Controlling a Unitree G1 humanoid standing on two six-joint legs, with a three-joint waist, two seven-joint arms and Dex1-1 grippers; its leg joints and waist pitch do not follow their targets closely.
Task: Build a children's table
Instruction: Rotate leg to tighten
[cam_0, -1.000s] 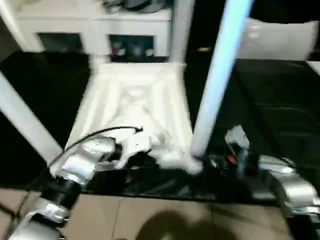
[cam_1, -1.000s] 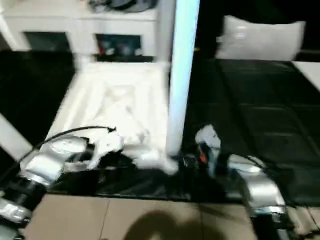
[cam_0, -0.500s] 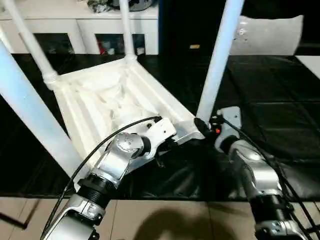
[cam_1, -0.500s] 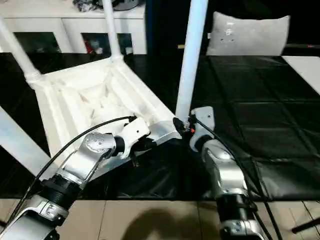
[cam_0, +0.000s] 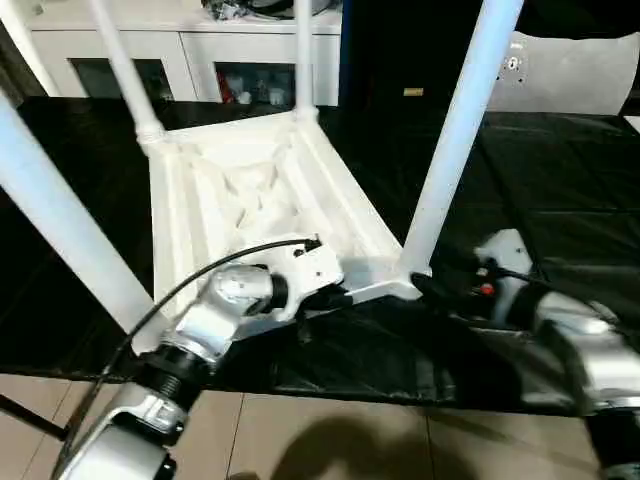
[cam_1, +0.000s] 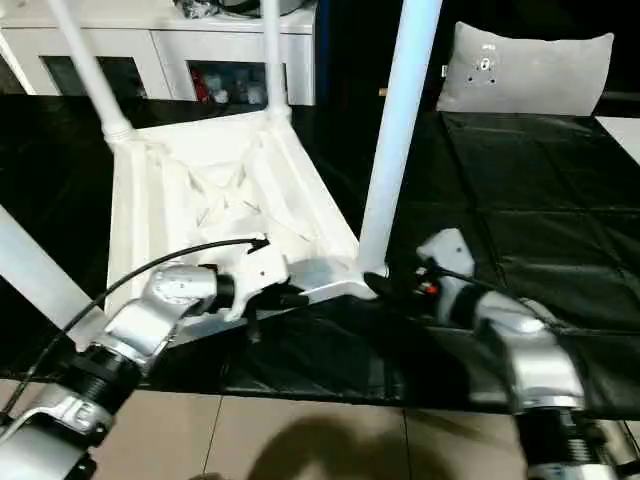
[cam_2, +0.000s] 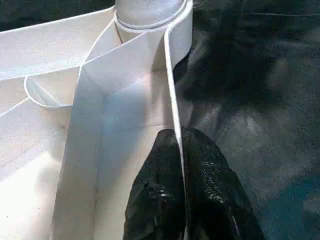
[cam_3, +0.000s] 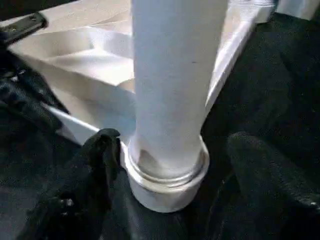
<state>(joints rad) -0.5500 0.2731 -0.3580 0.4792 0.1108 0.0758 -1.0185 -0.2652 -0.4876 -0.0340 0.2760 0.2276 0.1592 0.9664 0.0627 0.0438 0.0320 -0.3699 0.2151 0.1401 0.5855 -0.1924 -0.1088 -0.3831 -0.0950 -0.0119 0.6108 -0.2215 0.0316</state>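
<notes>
The table top (cam_0: 255, 205) lies upside down on a black sheet (cam_0: 560, 180), ribs up, with all four legs standing in its corner sockets. The left gripper (cam_2: 181, 165) is pinched tight on the thin rim of the top, close to the near right corner. The right gripper (cam_3: 167, 172) sits at that corner with its fingers (cam_3: 102, 150) spread wide on either side of the leg (cam_0: 455, 140) and its socket, not squeezing it. A white cabinet (cam_0: 200, 50) stands behind.
</notes>
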